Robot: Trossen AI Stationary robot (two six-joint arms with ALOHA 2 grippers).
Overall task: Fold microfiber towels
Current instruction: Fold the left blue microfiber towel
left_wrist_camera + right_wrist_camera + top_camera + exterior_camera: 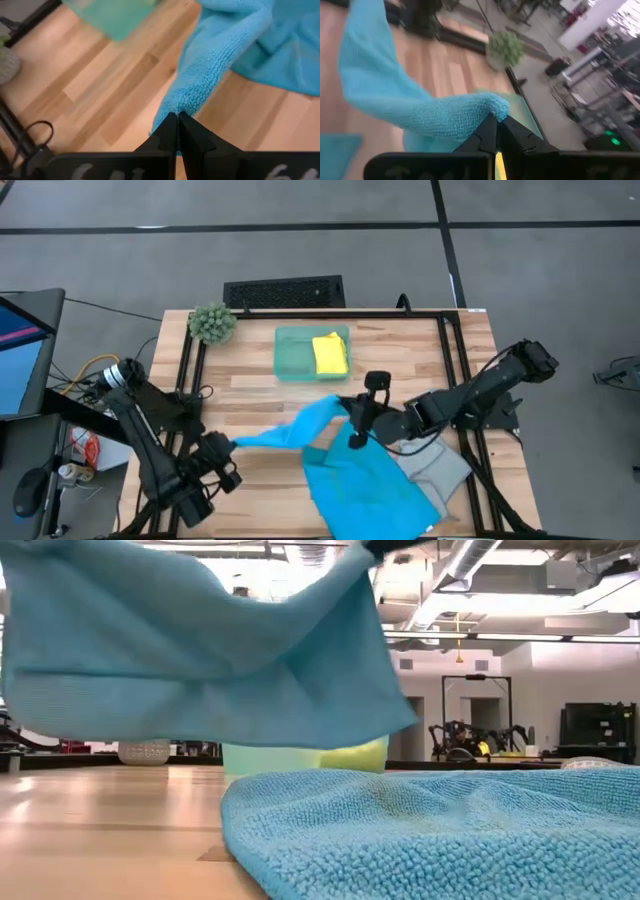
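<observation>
A bright blue towel (300, 425) hangs in the air between my two grippers, stretched across the middle of the table; in the low view (200, 640) it sags clear of the wood. My left gripper (235, 443) is shut on its left corner and my right gripper (344, 412) is shut on its right corner. A second blue towel (365, 485) lies flat at the near edge. A light grey towel (440, 470) lies beside it under my right arm. A yellow towel (330, 355) lies folded in the teal tray (293, 358). My left gripper pinches a corner of the blue towel (182, 102) between its two shut fingers (170, 131), coming from the table's left. The cloth bunches at the fingers and runs away from them, lifted off the table. My right gripper pinches the opposite corner of the blue towel (492, 107) between its two shut fingers (489, 131). The corner bunches above the fingertips. The rest of the cloth runs off toward my left gripper, clear of the table.
A fuzzy green plant ball (212, 323) stands at the far left corner. A black frame (445, 360) runs around the table's edges. Bare wood (250, 395) shows left of the tray and under the lifted towel.
</observation>
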